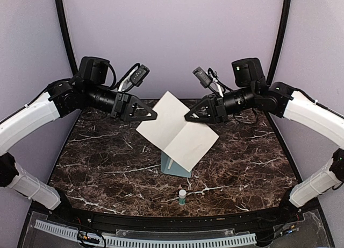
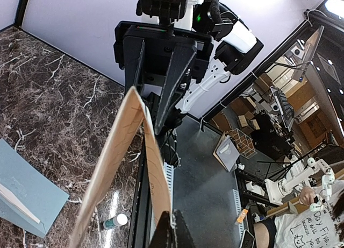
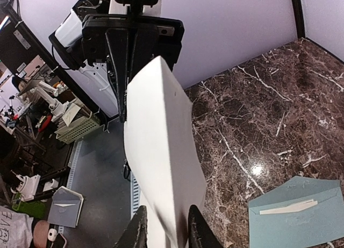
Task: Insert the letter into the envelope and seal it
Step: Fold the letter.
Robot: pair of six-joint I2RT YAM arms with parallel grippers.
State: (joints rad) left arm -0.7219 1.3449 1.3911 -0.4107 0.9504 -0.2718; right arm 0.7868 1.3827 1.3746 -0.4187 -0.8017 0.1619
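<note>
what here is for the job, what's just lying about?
Job: letter, envelope, glue stick (likely for sealing).
Lying about: basket, off the table in the right wrist view.

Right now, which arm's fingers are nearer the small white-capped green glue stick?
Right. The right fingers are closing on the raised cream paper sheet almost directly behind the glue stick; the left fingers grip the sheet's other edge, farther left.

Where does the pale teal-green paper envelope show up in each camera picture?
Top external: pale teal-green paper envelope, centre, partly under the creased cream paper sheet.
Left wrist: lower left corner.
Right wrist: lower right corner.
Shared landmark: that sheet, lifted in all three.
</note>
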